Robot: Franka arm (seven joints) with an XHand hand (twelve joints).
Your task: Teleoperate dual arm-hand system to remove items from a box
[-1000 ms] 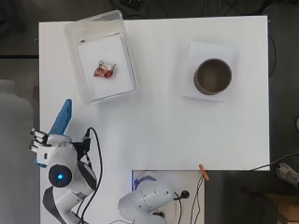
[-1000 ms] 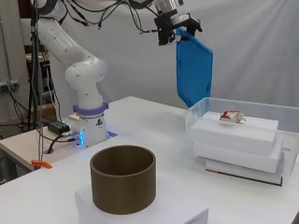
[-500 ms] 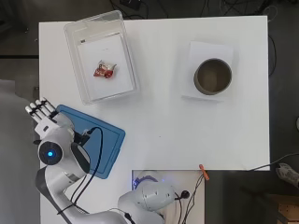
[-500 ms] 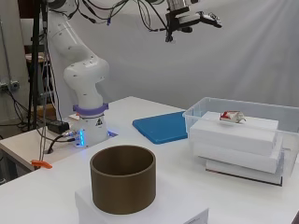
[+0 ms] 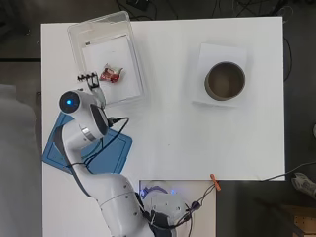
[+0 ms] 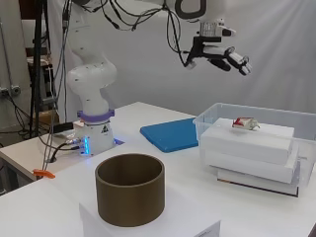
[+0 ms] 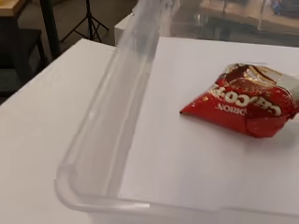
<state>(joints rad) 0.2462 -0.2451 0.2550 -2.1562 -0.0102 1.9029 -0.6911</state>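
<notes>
A clear plastic box point(image 5: 140, 69) stands at the table's far left corner, with stacked white boxes point(image 6: 247, 144) inside it. A red snack packet point(image 5: 111, 75) lies on the top white box, also seen in the side view point(image 6: 245, 123) and close up in the wrist view point(image 7: 247, 109). My hand point(image 6: 224, 53) hovers well above the box with bent fingers, open and holding nothing. From overhead the hand point(image 5: 89, 79) sits over the box's near left side, just left of the packet. The box's rim point(image 7: 107, 154) runs beside the packet in the wrist view.
A blue lid point(image 5: 89, 148) lies flat on the table in front of the box, partly under my arm; it shows in the side view point(image 6: 170, 134). A brown cylinder point(image 5: 224, 80) stands on a white block at the right point(image 6: 129, 195).
The hand held the blue lid upright in the air, then let it go; the lid now lies on the table. The hand has moved over the box, open.
</notes>
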